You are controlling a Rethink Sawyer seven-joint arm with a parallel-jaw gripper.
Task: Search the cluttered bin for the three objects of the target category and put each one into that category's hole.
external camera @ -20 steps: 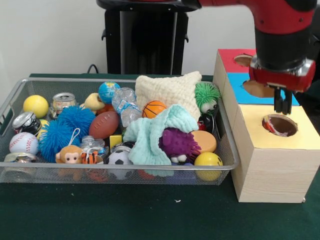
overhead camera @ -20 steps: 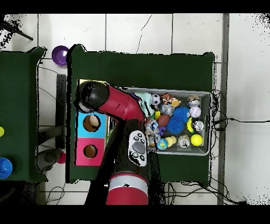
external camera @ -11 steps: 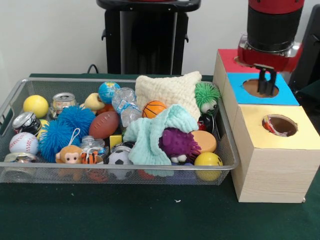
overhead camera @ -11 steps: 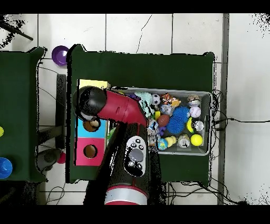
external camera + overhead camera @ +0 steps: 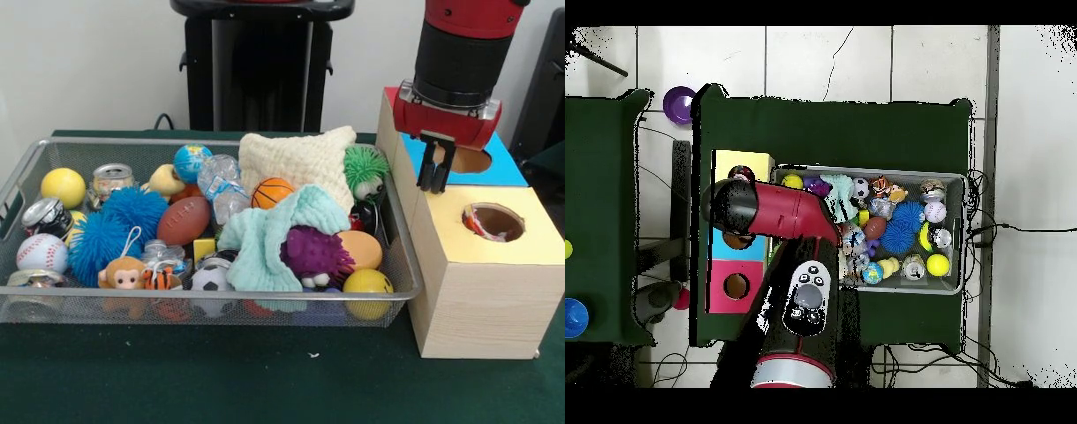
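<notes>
Jaws first: the two dark fingers of the gripper (image 5: pixel 435 170) hang straight down, close together with only a thin gap between them, and nothing is held in them. They hover over the sorting box (image 5: pixel 481 296), at the seam where the blue panel (image 5: pixel 499 168) meets the yellow panel (image 5: pixel 521 231), on the side nearest the wire bin (image 5: pixel 190 305). From above, the red arm (image 5: pixel 780 212) reaches across toward the box, its wrist over the blue section. The bin sits just beside the box on the green table (image 5: pixel 265 384), heaped with stuff: a basketball (image 5: pixel 272 192), a brown football (image 5: pixel 184 220), a baseball (image 5: pixel 41 253), a soccer ball (image 5: pixel 210 280), a cream knitted cloth (image 5: pixel 296 159), a mint cloth (image 5: pixel 269 238) draped over a purple fuzzy toy (image 5: pixel 313 253), a green fuzzy toy (image 5: pixel 365 170), blue spiky balls (image 5: pixel 110 228) and a can (image 5: pixel 112 179). Which category is wanted I cannot tell from here. The sensible move, I would judge, is to carry the wrist back over the bin while keeping it high enough to clear the rim and the tall cream cloth, spread the fingers wide before descending, and pick something sitting on top and apart from its neighbours, since the cloths may snag or hide what lies under them.
</notes>
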